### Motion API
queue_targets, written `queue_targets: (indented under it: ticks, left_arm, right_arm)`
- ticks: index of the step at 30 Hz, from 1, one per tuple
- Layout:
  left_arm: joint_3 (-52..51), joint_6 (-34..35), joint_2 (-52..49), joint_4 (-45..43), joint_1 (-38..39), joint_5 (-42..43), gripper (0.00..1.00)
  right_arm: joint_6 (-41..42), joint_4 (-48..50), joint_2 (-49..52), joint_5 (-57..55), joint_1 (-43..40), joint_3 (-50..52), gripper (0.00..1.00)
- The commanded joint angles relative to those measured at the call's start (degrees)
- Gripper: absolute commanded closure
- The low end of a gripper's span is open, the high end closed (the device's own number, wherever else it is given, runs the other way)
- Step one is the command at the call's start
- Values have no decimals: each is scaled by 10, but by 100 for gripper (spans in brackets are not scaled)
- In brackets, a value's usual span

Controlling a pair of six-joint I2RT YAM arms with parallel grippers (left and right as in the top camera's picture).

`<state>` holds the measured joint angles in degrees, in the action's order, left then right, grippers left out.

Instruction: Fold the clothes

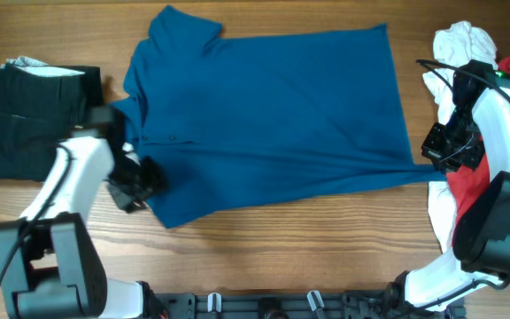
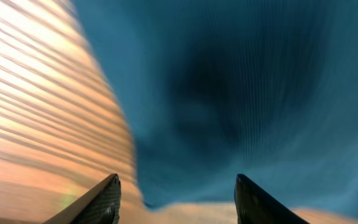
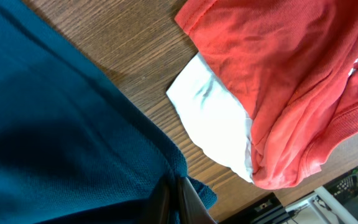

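Overhead, the blue short-sleeved shirt (image 1: 273, 115) lies spread flat across the wooden table (image 1: 308, 239). A folded black garment (image 1: 25, 115) sits at the left, with a red garment (image 3: 278, 81) over a white garment (image 3: 210, 118) at the right. The shirt looks soft, light and floppy, best taken at hem corners. The right gripper (image 3: 174, 200) is raised, fingers pinched together on the hem corner. The left gripper (image 2: 176, 199) crouches at the shirt's near left edge, fingers apart, holding nothing.
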<state>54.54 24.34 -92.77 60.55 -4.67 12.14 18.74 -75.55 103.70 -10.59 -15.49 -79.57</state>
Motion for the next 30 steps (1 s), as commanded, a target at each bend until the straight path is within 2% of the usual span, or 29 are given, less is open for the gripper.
queue_targets:
  ticks: [1,7,11,14,16,21,22,24,26,27,28,30]
  left_arm:
    - [-45,28,-1,-19,57,-8,42]
    - [-85,72,3,-57,149,-78,42]
    - [-85,148,12,-31,206,-157,40]
    - [-85,169,18,-35,206,-183,41]
    - [-85,169,18,-49,206,-183,48]
    - [-87,168,18,-72,207,-182,48]
    - [-90,168,18,-72,207,-180,50]
    - [-110,168,18,-84,207,-175,63]
    - [-113,166,18,-92,207,-160,65]
    - [-113,166,18,-92,207,-158,82]
    - [-113,166,18,-91,207,-156,93]
    - [-113,164,18,-87,207,-156,96]
  right_arm:
    - [-7,1,-15,0,-1,4,96]
    - [-7,1,-15,0,-1,4,96]
    - [-7,1,-15,0,-1,4,96]
    - [-7,1,-15,0,-1,4,96]
    - [-7,1,-15,0,-1,4,96]
    - [-7,0,-15,0,-1,4,96]
    - [-7,0,-15,0,-1,4,95]
    - [-7,0,-15,0,-1,4,96]
    - [-7,0,-15,0,-1,4,96]
    - [-7,0,-15,0,-1,4,96]
    - [-7,-1,-15,0,-1,4,96]
    - [-7,-1,-15,0,-1,4,96]
